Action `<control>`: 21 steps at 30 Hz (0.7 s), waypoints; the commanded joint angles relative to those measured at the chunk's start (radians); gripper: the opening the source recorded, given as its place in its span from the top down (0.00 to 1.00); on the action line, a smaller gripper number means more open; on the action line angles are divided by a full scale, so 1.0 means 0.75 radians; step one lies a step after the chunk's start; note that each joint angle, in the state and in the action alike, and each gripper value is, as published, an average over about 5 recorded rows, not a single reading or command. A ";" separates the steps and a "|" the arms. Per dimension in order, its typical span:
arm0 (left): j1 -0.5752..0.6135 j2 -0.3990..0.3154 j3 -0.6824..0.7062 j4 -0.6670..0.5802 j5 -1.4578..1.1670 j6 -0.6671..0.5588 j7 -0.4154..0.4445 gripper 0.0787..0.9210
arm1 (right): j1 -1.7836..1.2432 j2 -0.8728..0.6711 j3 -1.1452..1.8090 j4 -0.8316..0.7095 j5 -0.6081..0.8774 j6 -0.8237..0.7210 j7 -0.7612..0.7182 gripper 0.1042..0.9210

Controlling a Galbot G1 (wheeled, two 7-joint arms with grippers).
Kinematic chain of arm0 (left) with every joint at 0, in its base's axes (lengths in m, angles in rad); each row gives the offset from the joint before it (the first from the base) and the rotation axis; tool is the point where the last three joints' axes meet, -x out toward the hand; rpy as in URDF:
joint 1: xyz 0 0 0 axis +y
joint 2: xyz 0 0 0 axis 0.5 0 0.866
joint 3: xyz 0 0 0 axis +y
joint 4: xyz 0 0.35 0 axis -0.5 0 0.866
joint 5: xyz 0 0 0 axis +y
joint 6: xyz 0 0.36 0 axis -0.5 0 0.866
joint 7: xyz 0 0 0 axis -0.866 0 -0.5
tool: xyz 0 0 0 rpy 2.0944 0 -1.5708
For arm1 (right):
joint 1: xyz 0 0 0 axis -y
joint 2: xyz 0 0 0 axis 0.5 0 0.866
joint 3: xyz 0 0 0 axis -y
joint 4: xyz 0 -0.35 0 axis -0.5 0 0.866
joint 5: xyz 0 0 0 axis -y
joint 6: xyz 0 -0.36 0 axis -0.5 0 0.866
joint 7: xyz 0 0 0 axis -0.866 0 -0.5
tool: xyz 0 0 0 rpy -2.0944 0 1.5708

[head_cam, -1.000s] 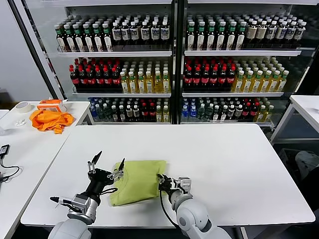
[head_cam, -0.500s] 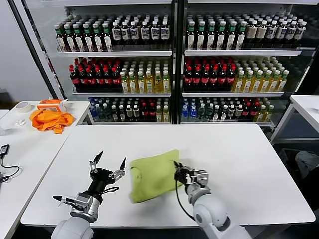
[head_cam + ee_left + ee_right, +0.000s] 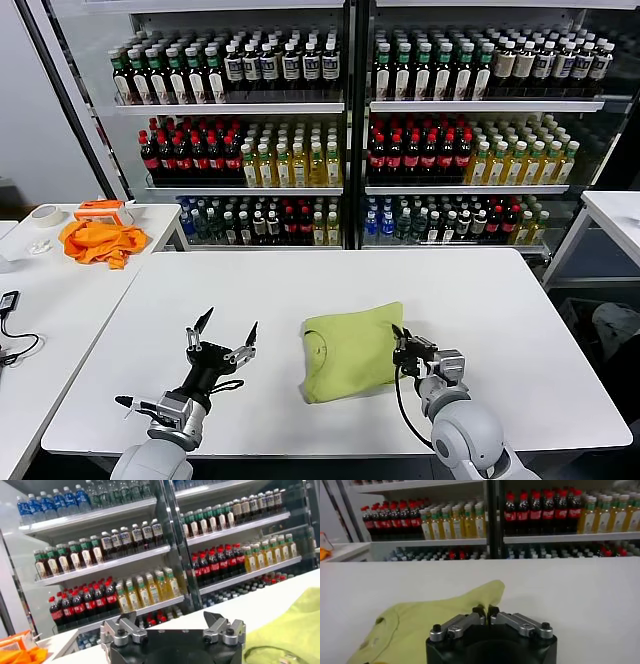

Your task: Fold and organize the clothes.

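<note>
The folded T-shirt (image 3: 352,350) lies on the worktop (image 3: 480,300), between the left hand (image 3: 222,336) and the right hand (image 3: 403,347). Bottle shelves (image 3: 340,130) stand behind.

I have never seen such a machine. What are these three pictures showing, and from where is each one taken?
This is a robot with two arms, each ending in a gripper. The wide picture comes from a camera on its head, looking down at a white table. The other two come from cameras on its wrists, so each shows its own gripper from close behind.

On the table lies a folded lime T-shirt. The right gripper is shut on the shirt's edge; its wrist picture shows the fingertips pinched together on the fabric. The left gripper is open, holds nothing, and is apart from the shirt.

Behind stand shelves of bottles. An orange garment lies on a side table.
</note>
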 commanded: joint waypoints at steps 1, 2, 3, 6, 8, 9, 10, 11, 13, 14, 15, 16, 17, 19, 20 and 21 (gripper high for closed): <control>-0.012 -0.010 0.005 0.017 0.003 -0.032 0.015 0.12 | -0.041 -0.029 0.066 -0.048 -0.049 0.023 -0.061 0.96; -0.015 -0.012 0.005 0.020 0.004 -0.038 0.019 0.12 | -0.044 -0.031 0.072 -0.038 -0.049 0.023 -0.064 0.94; -0.017 -0.012 0.004 0.023 0.005 -0.041 0.021 0.12 | -0.052 -0.037 0.084 -0.018 -0.049 0.020 -0.069 0.92; -0.023 -0.012 0.003 0.017 -0.005 -0.023 0.021 0.12 | -0.090 -0.075 0.140 0.045 -0.050 0.000 -0.094 0.84; -0.030 -0.010 0.003 0.008 -0.021 -0.011 0.020 0.12 | -0.118 -0.105 0.198 0.081 -0.052 -0.005 -0.107 0.77; -0.035 -0.010 0.003 0.006 -0.030 -0.013 0.021 0.12 | -0.129 -0.118 0.232 0.095 -0.053 -0.001 -0.109 0.74; -0.041 -0.009 0.005 0.006 -0.035 -0.016 0.022 0.12 | -0.138 -0.126 0.264 0.106 -0.054 0.005 -0.109 0.71; -0.047 -0.009 0.007 0.009 -0.035 -0.022 0.023 0.12 | -0.143 -0.131 0.292 0.113 -0.054 0.016 -0.110 0.67; -0.056 -0.010 0.013 0.018 -0.037 -0.040 0.028 0.12 | -0.152 -0.137 0.350 0.115 -0.064 0.060 -0.126 0.60; -0.059 -0.012 0.017 0.022 -0.041 -0.049 0.030 0.12 | -0.155 -0.140 0.373 0.108 -0.070 0.092 -0.140 0.56; -0.061 -0.014 0.020 0.027 -0.045 -0.061 0.032 0.12 | -0.158 -0.145 0.392 0.098 -0.081 0.124 -0.154 0.53; -0.062 -0.015 0.023 0.032 -0.049 -0.074 0.034 0.12 | -0.160 -0.150 0.409 0.087 -0.102 0.148 -0.169 0.50; -0.062 -0.016 0.025 0.036 -0.051 -0.088 0.038 0.12 | -0.161 -0.155 0.419 0.073 -0.128 0.167 -0.185 0.46; -0.060 -0.014 0.026 0.042 -0.051 -0.113 0.043 0.12 | -0.157 -0.156 0.426 0.043 -0.173 0.206 -0.200 0.39; -0.059 -0.012 0.025 0.044 -0.049 -0.123 0.044 0.12 | -0.152 -0.152 0.426 0.022 -0.193 0.229 -0.208 0.35; -0.058 -0.009 0.025 0.043 -0.048 -0.127 0.042 0.12 | -0.143 -0.145 0.424 0.000 -0.208 0.257 -0.215 0.32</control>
